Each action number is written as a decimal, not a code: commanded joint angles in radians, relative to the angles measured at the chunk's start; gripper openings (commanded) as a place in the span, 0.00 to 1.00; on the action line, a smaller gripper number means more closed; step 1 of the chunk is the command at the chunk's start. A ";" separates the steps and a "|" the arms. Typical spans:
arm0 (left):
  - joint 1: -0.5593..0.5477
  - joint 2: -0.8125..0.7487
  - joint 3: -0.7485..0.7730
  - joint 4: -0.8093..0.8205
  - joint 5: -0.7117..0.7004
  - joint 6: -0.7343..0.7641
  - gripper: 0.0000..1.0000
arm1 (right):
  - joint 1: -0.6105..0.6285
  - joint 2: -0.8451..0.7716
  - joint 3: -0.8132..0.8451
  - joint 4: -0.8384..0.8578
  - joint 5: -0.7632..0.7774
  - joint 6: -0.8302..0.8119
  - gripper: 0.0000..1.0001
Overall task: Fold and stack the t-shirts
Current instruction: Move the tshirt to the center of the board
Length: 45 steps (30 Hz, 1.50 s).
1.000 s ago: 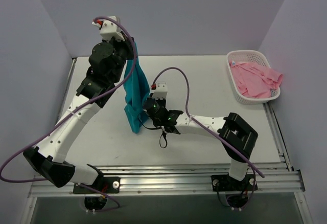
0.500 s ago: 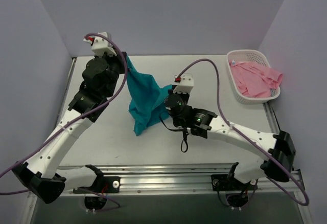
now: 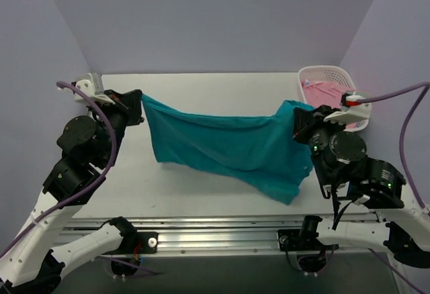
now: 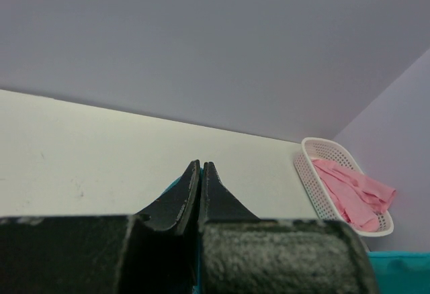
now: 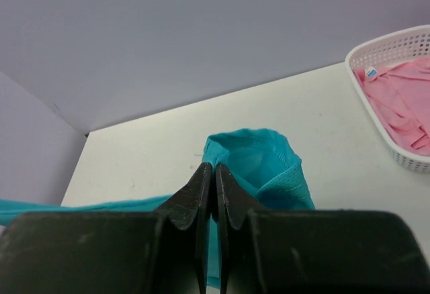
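Both arms have swung wide apart since half a second ago. My left gripper (image 3: 137, 99) and right gripper (image 3: 296, 121) each sit clenched on an edge of the teal t-shirt (image 3: 228, 145), stretched across mid-frame over the table (image 3: 201, 86). Upper right, the white basket (image 3: 316, 70) holds the pink t-shirt (image 3: 324, 94) — crumpled, one edge spilling over the rim.

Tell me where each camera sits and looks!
Top external: above and behind the arms, looking down at the table; both arms show.
Left wrist: on the left arm, facing the far wall; left gripper shows, shut.
Right wrist: on the right arm, facing likewise; right gripper pinches the teal shirt.
All three share the white basket.
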 commanded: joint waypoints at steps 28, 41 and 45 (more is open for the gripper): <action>-0.006 -0.316 0.009 0.173 0.504 0.172 0.02 | -0.005 0.036 0.511 -0.127 -0.438 -0.286 0.00; -0.006 -0.324 -0.098 0.054 -0.129 0.105 0.02 | 0.009 0.161 0.456 -0.125 -0.070 -0.228 0.00; -0.004 -0.174 -0.120 0.115 -0.266 0.141 0.02 | -0.014 0.272 0.329 -0.013 0.116 -0.197 0.00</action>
